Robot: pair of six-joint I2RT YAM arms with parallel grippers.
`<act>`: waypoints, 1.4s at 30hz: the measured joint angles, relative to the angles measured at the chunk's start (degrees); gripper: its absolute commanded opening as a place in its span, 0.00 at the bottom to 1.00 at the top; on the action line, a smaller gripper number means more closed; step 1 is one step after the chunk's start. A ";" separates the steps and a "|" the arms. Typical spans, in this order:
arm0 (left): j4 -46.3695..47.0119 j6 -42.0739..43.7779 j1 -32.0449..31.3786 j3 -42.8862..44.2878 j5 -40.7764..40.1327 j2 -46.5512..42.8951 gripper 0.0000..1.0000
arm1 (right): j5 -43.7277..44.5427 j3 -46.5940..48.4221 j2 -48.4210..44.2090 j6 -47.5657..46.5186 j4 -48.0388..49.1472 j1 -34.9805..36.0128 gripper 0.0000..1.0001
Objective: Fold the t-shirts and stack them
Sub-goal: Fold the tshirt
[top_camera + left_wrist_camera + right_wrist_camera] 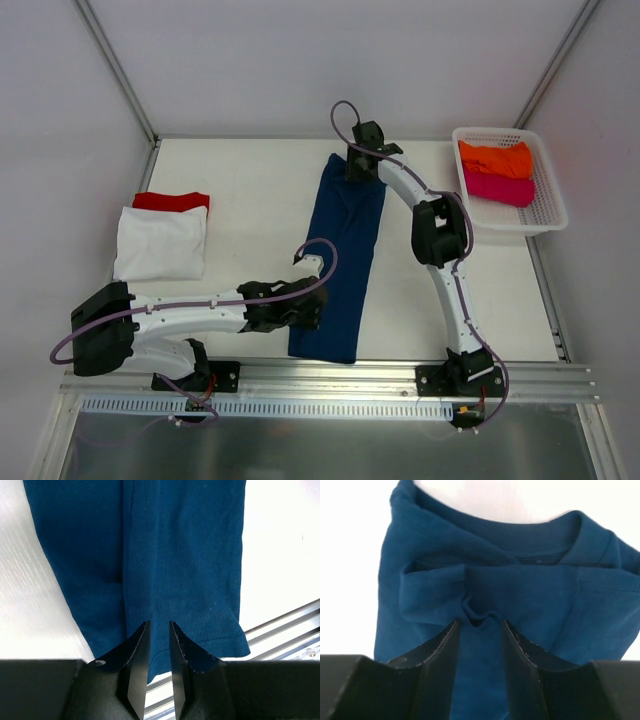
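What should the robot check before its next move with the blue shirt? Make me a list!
1. The blue shirt is a long folded strip: ok.
2. The right gripper pinches cloth near the collar: not yet.
3. The left gripper holds the bottom hem: cannot tell.
4. The white shirt sits on the red shirt: ok.
5. The basket is emptied: not ok, orange shirt and pink shirt inside.

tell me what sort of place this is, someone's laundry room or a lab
Most likely a robotics lab cell, not a home: a white table edged with aluminium rail, plain white panel walls, and a left arm and right arm bolted at its near edge over a navy t-shirt.
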 measured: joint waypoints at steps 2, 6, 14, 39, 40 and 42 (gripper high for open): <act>0.00 -0.02 0.00 0.00 0.00 0.00 0.22 | -0.37 0.37 0.57 -0.17 -0.02 -0.50 0.42; 0.02 -0.02 0.02 0.00 0.00 0.00 0.23 | -1.46 2.32 1.38 -0.46 0.11 -1.22 0.41; 0.00 -0.07 0.02 0.00 0.00 1.25 0.23 | -4.61 3.19 1.42 -0.85 2.23 -1.46 0.10; -0.24 -0.39 0.02 0.02 0.04 3.13 0.23 | -8.70 2.23 1.42 -2.23 2.95 -1.46 0.00; -0.22 -0.39 0.02 0.02 0.04 3.13 0.23 | -8.90 1.99 1.42 -2.23 3.02 -1.46 0.01; -0.24 -0.42 0.02 0.00 0.04 3.13 0.23 | -9.27 1.36 1.42 -2.25 3.26 -1.46 0.01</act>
